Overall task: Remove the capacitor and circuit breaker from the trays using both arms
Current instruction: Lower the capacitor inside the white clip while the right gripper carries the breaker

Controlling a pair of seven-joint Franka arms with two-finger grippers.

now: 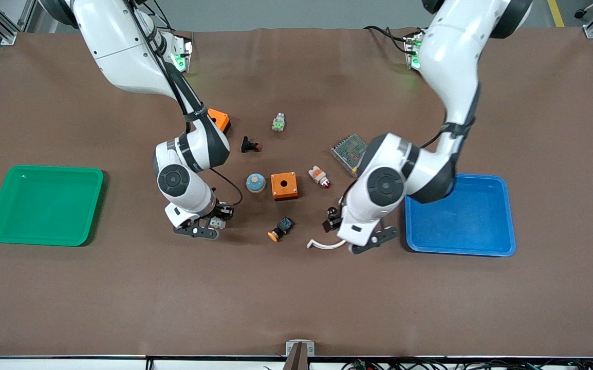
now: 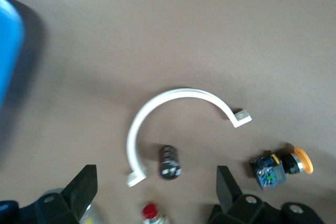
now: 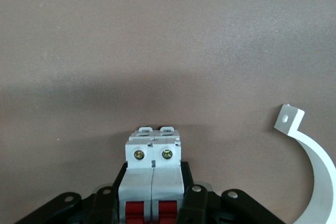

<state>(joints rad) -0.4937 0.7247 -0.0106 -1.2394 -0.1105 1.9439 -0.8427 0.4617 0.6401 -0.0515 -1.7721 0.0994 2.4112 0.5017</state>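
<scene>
We find the right pincer point(image 3: 155, 208) clamped on the breaker point(image 3: 154, 169), low over the desk point(image 1: 122, 288). The left pincer point(image 2: 157, 192) stands released over the capacitor point(image 2: 170, 161), which lies inside a white curved clip point(image 2: 157, 103).

No legible text, labels or nos. anywhere; the lettering on the right arm's point(image 1: 193, 154) black wrist band is too small to read.

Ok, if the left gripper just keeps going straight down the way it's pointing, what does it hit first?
Most likely the capacitor. The left gripper is open and points down at the table, and in the left wrist view the small dark cylinder lies on the mat between its fingers, beside the white curved clip. Depth is hard to judge.
</scene>
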